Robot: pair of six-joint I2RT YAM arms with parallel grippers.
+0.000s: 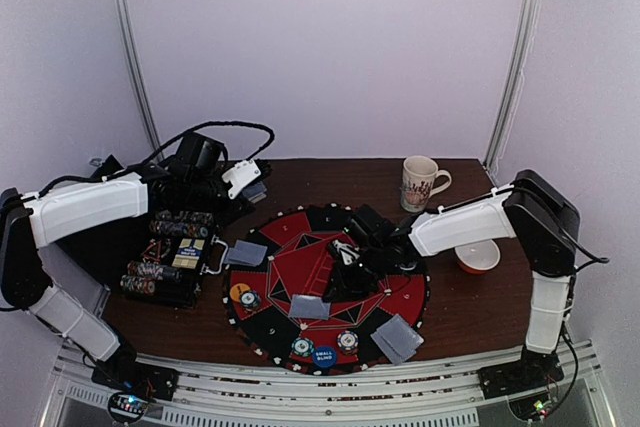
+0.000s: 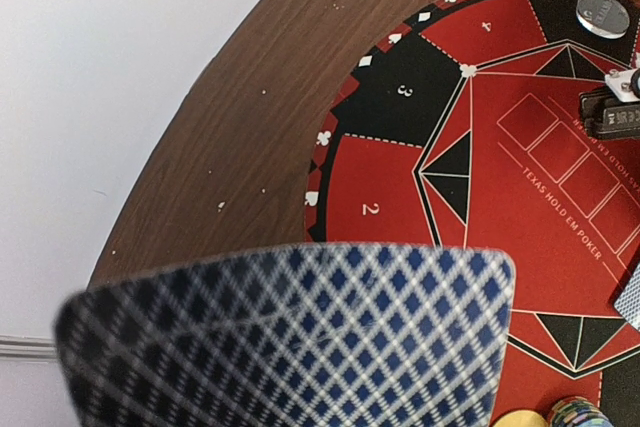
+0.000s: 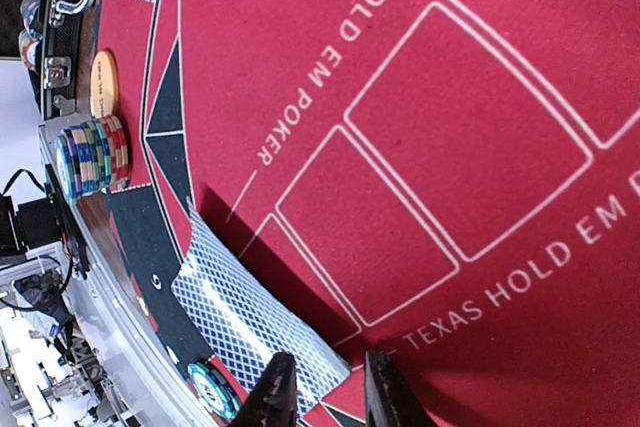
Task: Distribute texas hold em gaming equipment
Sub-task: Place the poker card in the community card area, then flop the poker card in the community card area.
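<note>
Nearest the arm bases, on the near rim of a round red-and-black felt poker mat point(image 1: 300, 267), sit low stacks of multicoloured poker chips point(image 1: 347, 340) and a blue round "small blind" button point(image 1: 324, 355). These look stiff and fairly weighty, and are probably best pinched across the rim. A little farther in, a thin playing card with a blue-and-white checked back point(image 3: 245, 307) lies face down beside the mat's printed card boxes. It bows slightly off the felt. Such a card is likely light, bendy and slick. Lying flat, it gives little to grip, so a raised edge or corner is the place to take it. The right gripper point(image 3: 327, 372) hangs just over this card's corner. Its fingers are only narrowly parted, with the card's corner showing between them and nothing held. Whether one finger point(image 3: 278, 382) touches the card cannot be told. Farther back, at the mat's far-left edge above the brown wooden surface point(image 2: 230, 127), the left gripper point(image 1: 243, 179) carries a second checked-back card point(image 2: 300, 337). That card is clear of the wood and hides the fingers in the wrist view, so their width cannot be seen.
</note>
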